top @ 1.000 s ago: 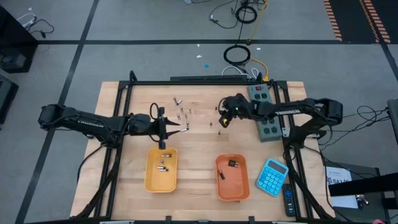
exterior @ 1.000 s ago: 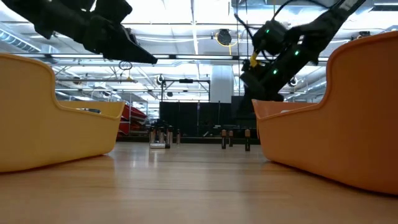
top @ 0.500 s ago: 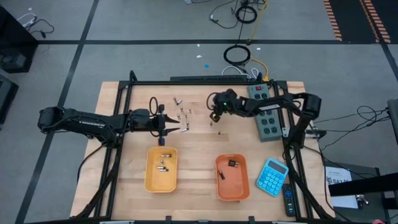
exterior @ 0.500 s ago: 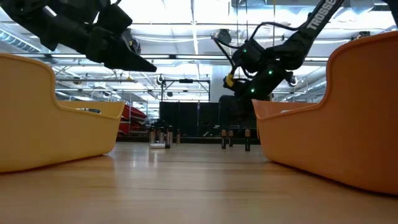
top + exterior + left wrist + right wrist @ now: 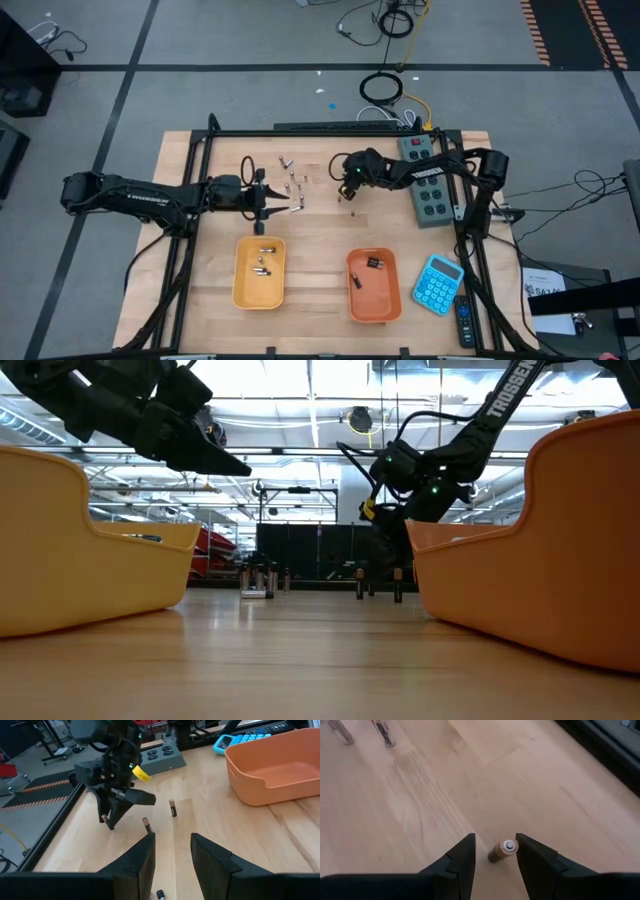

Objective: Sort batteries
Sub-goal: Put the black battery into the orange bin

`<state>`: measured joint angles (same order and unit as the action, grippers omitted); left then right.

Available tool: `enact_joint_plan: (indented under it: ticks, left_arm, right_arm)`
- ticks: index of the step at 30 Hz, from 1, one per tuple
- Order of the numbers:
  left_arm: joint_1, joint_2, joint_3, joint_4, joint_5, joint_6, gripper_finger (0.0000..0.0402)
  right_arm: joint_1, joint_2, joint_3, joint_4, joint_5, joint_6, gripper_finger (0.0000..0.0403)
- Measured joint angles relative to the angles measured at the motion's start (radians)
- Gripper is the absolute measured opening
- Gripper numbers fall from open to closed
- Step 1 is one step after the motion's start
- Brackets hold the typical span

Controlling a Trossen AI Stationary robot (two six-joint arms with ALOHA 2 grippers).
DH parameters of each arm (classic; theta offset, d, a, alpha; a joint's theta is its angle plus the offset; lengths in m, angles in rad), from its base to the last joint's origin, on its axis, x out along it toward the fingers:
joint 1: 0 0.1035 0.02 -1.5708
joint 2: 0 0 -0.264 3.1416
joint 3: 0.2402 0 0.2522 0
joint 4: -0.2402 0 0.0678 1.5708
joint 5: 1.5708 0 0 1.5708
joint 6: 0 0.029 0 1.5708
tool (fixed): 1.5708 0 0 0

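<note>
Small batteries (image 5: 293, 180) lie and stand scattered on the wooden table's far middle. My right gripper (image 5: 495, 851) is open and low over the table, its fingers on either side of an upright brown battery (image 5: 501, 851). In the left wrist view this gripper (image 5: 116, 812) tips down among standing batteries (image 5: 172, 807). My left gripper (image 5: 172, 845) hovers open above the table to the left of them, holding nothing. A yellow tray (image 5: 240, 285) holds silvery batteries and an orange tray (image 5: 355, 300) holds dark ones. My right gripper comes slanting down with one finger on each side of the upright battery's top (image 5: 509, 845). A gap shows on one side. The other finger (image 5: 527, 851) is right beside the battery, and I cannot tell whether it touches.
A grey power strip (image 5: 425, 185) lies at the far right beside the right arm. A blue calculator (image 5: 437, 283) sits to the right of the orange tray. A black frame borders the table. Bare wood lies between the two trays and the scattered batteries.
My right gripper has gone toward the table's left and down, onto the upright battery near the table's middle. Its fingers keep the same gap.
</note>
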<state>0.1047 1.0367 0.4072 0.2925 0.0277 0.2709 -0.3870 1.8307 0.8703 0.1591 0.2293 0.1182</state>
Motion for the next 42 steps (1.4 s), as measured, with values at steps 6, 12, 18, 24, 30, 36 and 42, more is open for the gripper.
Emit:
enact_joint_plan:
  ticks: [6,12,18,24,30,36,42]
  left_arm:
    - [0.000,0.000,0.000,-0.003,0.000,0.001,0.0134]
    - [0.000,0.000,0.000,-0.003,0.000,0.006,0.0134]
    - [0.000,0.000,0.000,-0.008,0.000,0.005,0.0134]
    - [0.000,0.000,0.000,-0.037,0.000,-0.001,0.0134]
    - [0.000,0.000,0.000,-0.064,0.004,-0.029,0.0134]
    - [0.000,0.000,0.000,-0.067,0.006,-0.034,0.0134]
    - [0.000,0.000,0.000,-0.060,0.006,-0.080,0.0134]
  right_arm:
    - [0.000,0.004,0.000,0.005,0.000,-0.004,0.0107]
    - [0.000,0.004,0.000,0.011,0.001,-0.010,0.0018]
    - [0.000,-0.013,0.001,-0.037,0.001,-0.012,0.0014]
    - [0.055,-0.187,0.001,-0.173,-0.003,-0.032,0.0014]
    - [0.280,-0.391,0.000,-0.347,-0.058,0.014,0.0014]
    - [0.607,-0.499,0.000,-0.389,0.036,0.199,0.0014]
    - [0.835,-0.442,0.000,-0.450,0.187,0.496,0.0014]
